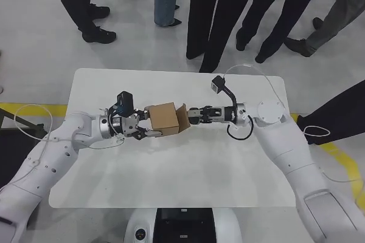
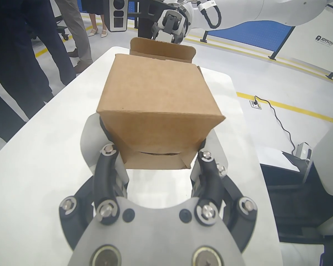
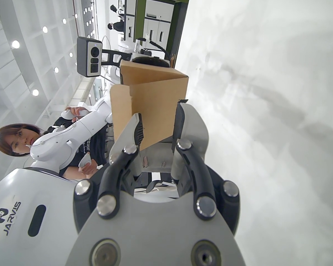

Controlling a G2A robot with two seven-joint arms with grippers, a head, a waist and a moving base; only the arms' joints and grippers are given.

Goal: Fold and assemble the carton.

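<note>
A brown carton [image 1: 163, 116] is held just above the middle of the white table [image 1: 170, 176]. My left gripper [image 1: 144, 125] is shut on the carton's [image 2: 155, 103] near end, one finger [image 2: 90, 131] on each side wall. The end flaps between the fingers are folded in. At the far end one flap [image 2: 161, 49] stands open. My right gripper [image 1: 191, 115] meets that flap from the opposite side. Its fingers [image 3: 136, 128] stand apart, open, with the flap [image 3: 152, 123] showing between them. The carton's far opening is hidden.
Several people's legs [image 1: 213, 30] stand along the table's far edge. A yellow floor line [image 1: 344, 164] runs beside the table. The table has bare room in front of and behind the carton.
</note>
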